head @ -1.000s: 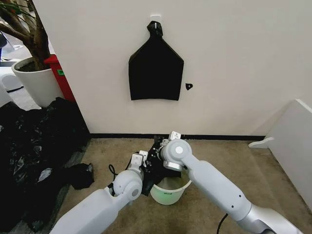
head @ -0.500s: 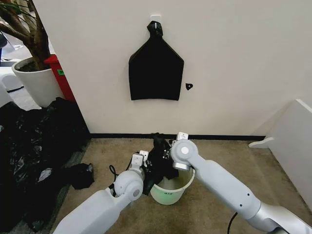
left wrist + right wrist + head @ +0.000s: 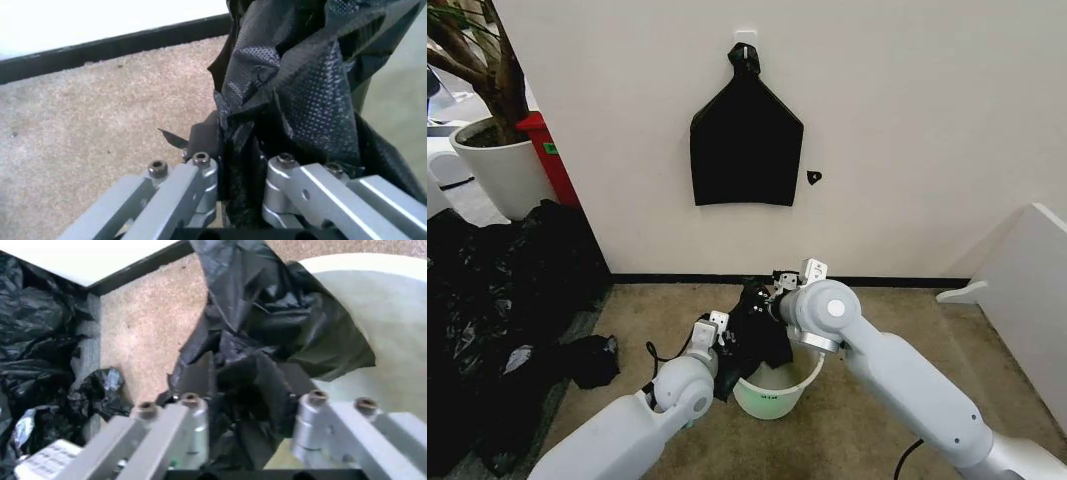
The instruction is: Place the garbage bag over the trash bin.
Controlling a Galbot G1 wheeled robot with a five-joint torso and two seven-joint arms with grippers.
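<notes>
1. I see the trash bin (image 3: 772,392) standing on the carpet floor near the wall's black skirting, between my 2 arms, its mouth open and unlined.
2. The garbage bag (image 3: 757,325) hangs bunched above the bin's rim on the wall side, draping partly over the near-left part of the rim. It is not yet spread around the rim.
3. The left gripper (image 3: 240,167) is pinching a fold of the bag; in the left wrist view the film is pressed between both fingers.
4. The right gripper (image 3: 243,402) is slightly open, loose around a gathered wad of bag, with the bin's white interior just beyond it in the right wrist view.
5. Key relation: both grippers are at the bag close together on the left-rear side of the bin, so the bag's mouth is collapsed, its long axis running roughly upright. The right arm sits nearer the bin's centre.
6. Judgement: the grips need to part across the opening before the mouth can go over the rim.
7. Loose black sheeting (image 3: 497,300) lies at the floor's left edge, well apart.
</notes>
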